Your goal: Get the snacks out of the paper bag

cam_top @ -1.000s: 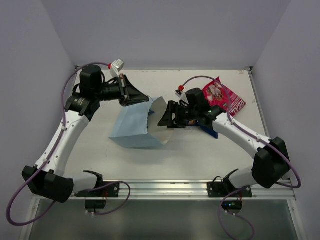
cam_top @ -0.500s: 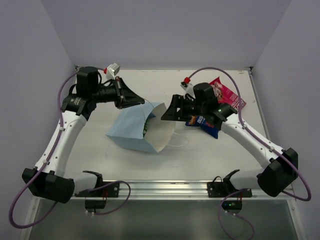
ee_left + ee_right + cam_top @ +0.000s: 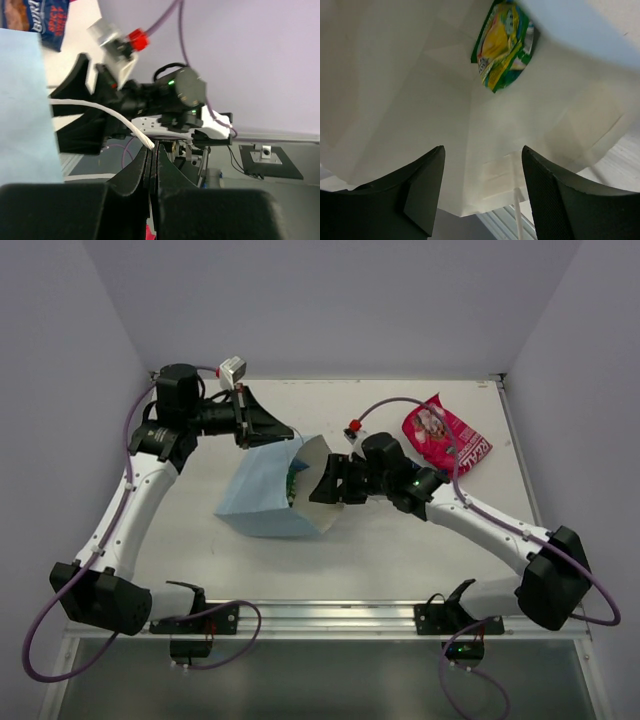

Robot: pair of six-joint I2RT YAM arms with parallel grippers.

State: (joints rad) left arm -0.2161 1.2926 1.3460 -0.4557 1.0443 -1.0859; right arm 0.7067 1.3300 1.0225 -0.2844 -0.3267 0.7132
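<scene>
Currently, the left jaws are clamping shut on the string handle [image 3: 100, 112] of the paper bag [image 3: 265, 502], which is lying near the centre of the surface [image 3: 400, 550]. The right wrist and top external views are showing the yellow-green packet [image 3: 504, 42] inside it, beyond the open, empty right jaws. The red-pink pouch [image 3: 445, 435] is lying near the far right corner, and lilac walls [image 3: 330, 300] are enclosing everything.

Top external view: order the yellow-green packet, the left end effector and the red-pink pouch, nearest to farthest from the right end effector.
From the right end effector:
1. yellow-green packet, just left, inside the paper bag.
2. left end effector, back-left, at the bag's rim.
3. red-pink pouch, back-right, outside the bag.
</scene>
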